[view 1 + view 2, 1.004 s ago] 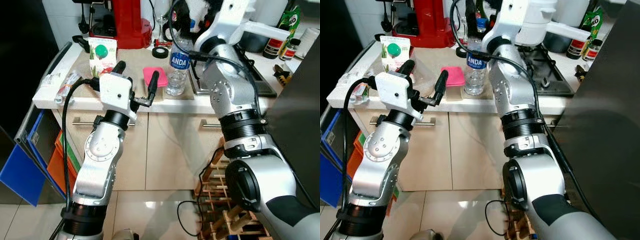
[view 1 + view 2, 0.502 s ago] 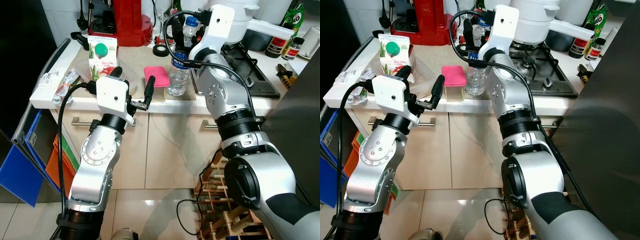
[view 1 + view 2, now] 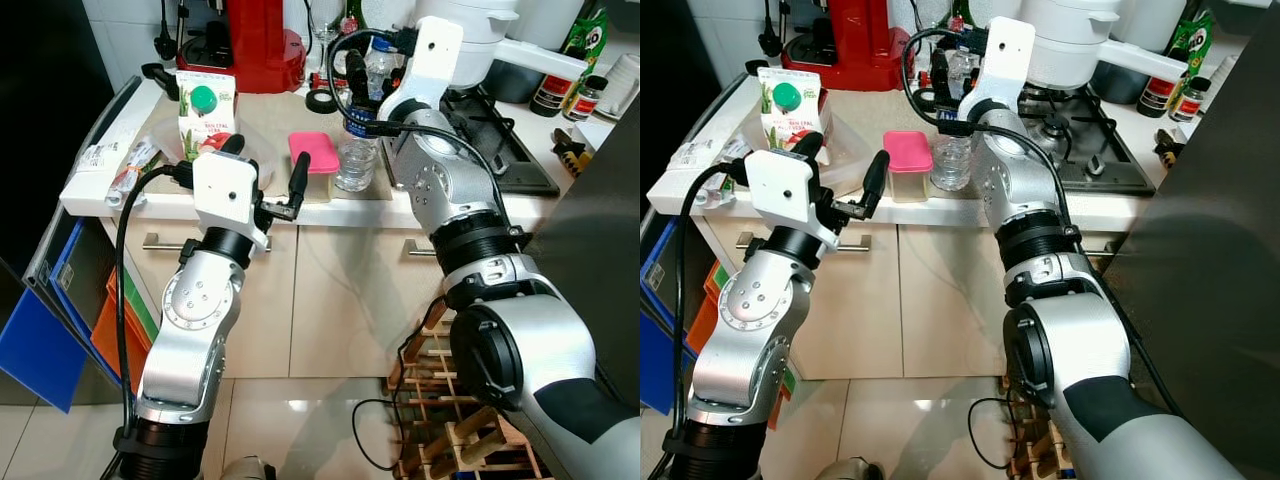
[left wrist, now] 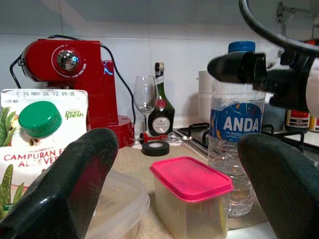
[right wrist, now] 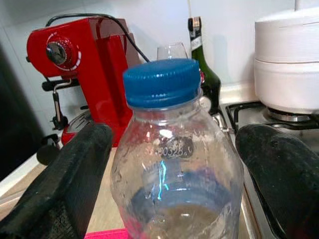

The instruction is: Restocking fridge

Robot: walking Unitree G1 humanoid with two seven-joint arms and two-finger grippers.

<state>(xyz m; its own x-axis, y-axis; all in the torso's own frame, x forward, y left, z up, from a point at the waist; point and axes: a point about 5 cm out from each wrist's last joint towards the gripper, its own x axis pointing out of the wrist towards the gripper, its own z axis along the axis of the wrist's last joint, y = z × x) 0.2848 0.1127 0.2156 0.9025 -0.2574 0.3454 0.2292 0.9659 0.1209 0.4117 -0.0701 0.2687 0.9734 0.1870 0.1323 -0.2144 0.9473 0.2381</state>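
A clear ANDA water bottle with a blue cap stands on the counter near its front edge. My right gripper is open, one finger on each side of the bottle's upper part without touching it. A pink-lidded tub sits just left of the bottle. My left gripper is open at the counter's front edge and faces the tub. Behind it stand a juice carton with a green cap and a clear plastic container.
A red coffee machine, a roll of black tape, a wine glass and a dark bottle stand at the back. A hob with a white pot lies to the right. A wooden rack is on the floor, with flat coloured boards at left.
My right wrist has come down over the counter, and its fingers now flank the top of the water bottle. The left arm has barely moved.
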